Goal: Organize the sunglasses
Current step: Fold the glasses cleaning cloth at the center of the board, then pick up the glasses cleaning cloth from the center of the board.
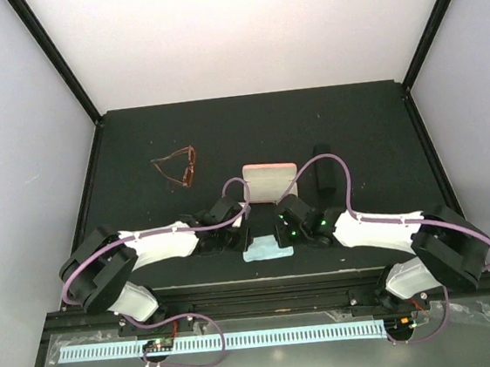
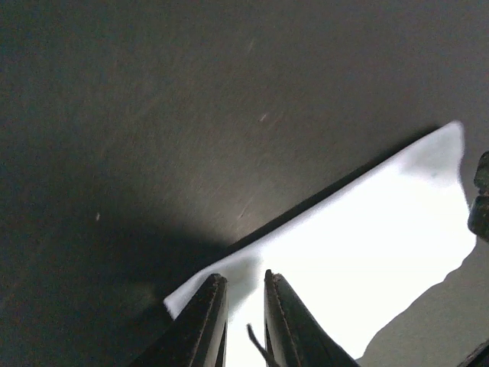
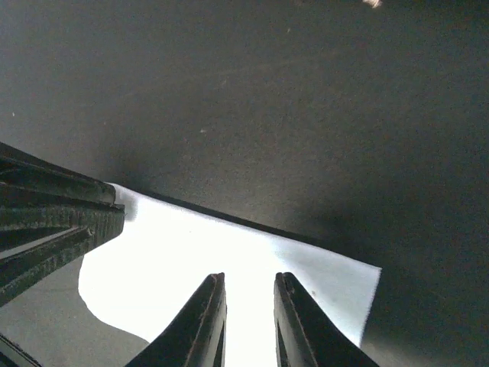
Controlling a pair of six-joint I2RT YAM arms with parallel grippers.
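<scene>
Top external view: nearest, both arms bend inward over a pale blue cloth (image 1: 267, 251) on a black table (image 1: 361, 119). The left gripper (image 2: 243, 277) and right gripper (image 3: 249, 277) each have their jaws slightly parted above the cloth, clamping nothing. Just beyond lie a pink case (image 1: 270, 181) and a black case (image 1: 323, 171). Amber sunglasses (image 1: 178, 169) sit farther back on the left, well apart from both grippers. White walls (image 1: 237, 26) enclose the table.

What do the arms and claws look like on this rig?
Matching pair: left arm and right arm have white shells, chunky black joints and a purple cable looping along each. Small green lights show near the right wrist. The left claw and right claw each have two dark tapered fingers.
</scene>
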